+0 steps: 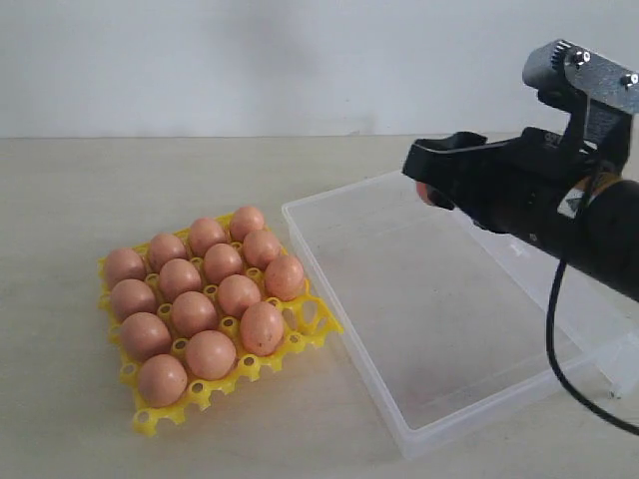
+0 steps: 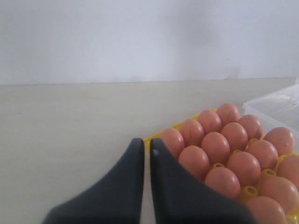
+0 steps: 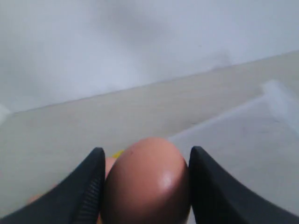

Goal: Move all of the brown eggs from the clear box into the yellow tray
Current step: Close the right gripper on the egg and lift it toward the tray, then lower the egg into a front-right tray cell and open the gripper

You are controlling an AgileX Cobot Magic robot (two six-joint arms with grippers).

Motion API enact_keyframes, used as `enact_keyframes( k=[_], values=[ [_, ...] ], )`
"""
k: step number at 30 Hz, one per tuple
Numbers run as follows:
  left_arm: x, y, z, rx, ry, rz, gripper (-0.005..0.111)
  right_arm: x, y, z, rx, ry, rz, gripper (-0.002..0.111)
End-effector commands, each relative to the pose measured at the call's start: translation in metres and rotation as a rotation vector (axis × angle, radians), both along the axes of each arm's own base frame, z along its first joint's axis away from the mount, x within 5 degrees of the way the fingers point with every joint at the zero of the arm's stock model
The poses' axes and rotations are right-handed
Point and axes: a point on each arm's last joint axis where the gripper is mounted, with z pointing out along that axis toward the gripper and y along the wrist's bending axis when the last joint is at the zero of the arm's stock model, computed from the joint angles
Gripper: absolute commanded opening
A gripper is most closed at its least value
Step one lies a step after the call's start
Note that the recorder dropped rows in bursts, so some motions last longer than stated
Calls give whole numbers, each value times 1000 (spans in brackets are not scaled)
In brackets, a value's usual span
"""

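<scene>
Nearest you, the tray (image 1: 148, 419) sits on the desk (image 1: 80, 200): glossy yellow plastic, an openwork grid of round cups with small raised pegs between them. Matte orange-brown eggs (image 1: 193, 312), smooth ovals with faint speckling, fill nearly every cup, and one cup at the corner beside the box is bare. Your left end effector (image 2: 145, 154) hangs well away from the tray, high above the desk, its dark, tapered fingers pressed together with only a sliver of light between them and nothing in it. Just right of the tray lies the box (image 1: 349, 339), shallow, rectangular and made of cloudy see-through plastic with a rolled rim; its lid (image 1: 599, 334) is folded open on the far right side. Above the box's far edge, your right end effector (image 1: 434, 175) pinches one egg (image 3: 147, 182) between its black fingers, and a shiny highlight shows on the shell. A black cable (image 1: 548, 339) droops from that arm. The desk is pale, beige and matte with a faint grain. Behind it stands a plain whitish wall (image 1: 250, 60).
</scene>
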Motion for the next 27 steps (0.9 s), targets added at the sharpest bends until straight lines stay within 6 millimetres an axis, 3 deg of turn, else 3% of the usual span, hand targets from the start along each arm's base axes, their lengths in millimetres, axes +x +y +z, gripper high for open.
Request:
enact_keyframes(
  k=[1, 4, 12, 27],
  values=[
    [0, 0, 0, -4, -7, 2, 4, -7, 39, 7, 84, -229, 285, 0],
    [0, 0, 0, -4, -7, 2, 4, 0, 59, -8, 64, -272, 447, 0],
    [0, 0, 0, -4, -7, 2, 4, 38, 92, -64, -51, -185, 589, 0],
    [0, 0, 0, -4, -7, 2, 4, 41, 84, -96, -241, 76, 553, 0]
  ],
)
